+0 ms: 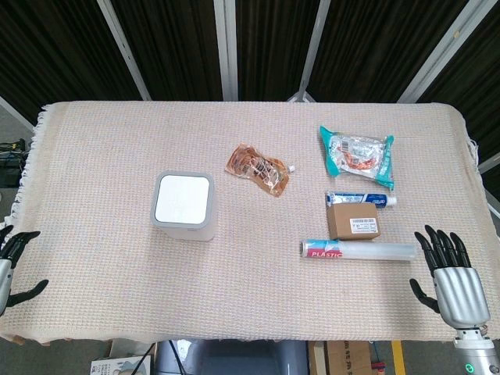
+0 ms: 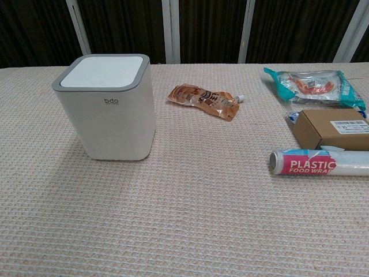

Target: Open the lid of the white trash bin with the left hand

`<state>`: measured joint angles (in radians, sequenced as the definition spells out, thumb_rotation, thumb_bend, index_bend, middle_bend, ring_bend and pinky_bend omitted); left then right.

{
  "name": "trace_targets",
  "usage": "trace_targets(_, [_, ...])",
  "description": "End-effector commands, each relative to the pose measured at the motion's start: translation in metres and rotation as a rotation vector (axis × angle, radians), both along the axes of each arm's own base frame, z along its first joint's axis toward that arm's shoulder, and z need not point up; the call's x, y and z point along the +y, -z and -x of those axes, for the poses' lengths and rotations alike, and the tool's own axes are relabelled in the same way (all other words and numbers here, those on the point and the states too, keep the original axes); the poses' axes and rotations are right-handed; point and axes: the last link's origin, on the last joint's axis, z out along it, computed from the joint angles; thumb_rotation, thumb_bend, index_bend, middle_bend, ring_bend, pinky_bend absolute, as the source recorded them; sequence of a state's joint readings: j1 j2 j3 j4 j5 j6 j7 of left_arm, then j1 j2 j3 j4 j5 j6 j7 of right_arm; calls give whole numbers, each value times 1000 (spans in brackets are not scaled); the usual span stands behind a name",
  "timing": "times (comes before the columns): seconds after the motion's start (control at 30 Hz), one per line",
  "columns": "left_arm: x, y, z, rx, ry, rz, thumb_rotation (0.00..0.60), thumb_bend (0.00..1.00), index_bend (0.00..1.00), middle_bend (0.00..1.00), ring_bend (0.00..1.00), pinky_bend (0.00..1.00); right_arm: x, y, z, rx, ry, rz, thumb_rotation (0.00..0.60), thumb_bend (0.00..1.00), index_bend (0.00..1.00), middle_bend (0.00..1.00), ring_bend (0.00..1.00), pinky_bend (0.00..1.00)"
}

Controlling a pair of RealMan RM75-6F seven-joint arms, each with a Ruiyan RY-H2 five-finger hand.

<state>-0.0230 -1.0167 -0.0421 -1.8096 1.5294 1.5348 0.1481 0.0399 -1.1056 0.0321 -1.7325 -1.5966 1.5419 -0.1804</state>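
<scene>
At the lower left edge of the head view the left hand shows only partly, fingers spread and empty, well apart from the white trash bin left of centre, whose lid lies flat and closed. The bin looks light, stiff and smooth, so pressing the lid's top probably suits it better than gripping. Rightward lie one orange pouch, one teal packet, one toothpaste tube, one cardboard box and one plastic wrap roll; the right hand, lower right, is spread and empty.

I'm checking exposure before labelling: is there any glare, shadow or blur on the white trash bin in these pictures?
Head view: the white plastic trash bin's lid reads bright and nearly featureless, edges sharp. Chest view: the bin is crisp, its small logo readable, with a soft shadow on the beige woven tablecloth at its left; no glare or blur.
</scene>
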Motion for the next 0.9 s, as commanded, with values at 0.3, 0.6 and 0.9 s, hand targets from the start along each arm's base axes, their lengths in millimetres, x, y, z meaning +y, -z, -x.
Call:
trace_targets(0.3, [72,-11,-52,31,207,87,600,369,193,733,684,672,-2,10,1,18,12,-24,600,303,92,20,30,16])
trace_targets(0.6, [104,6,-104,100,294,202,600,629,257,854,794,704,-5,10,4,15,27,-23,600,304,92,20,30,16])
trace_targets(0.9, [119,29,-147,133,323,330,600,633,257,857,795,704,-6,11,5,19,27,-17,600,303,92,20,29,16])
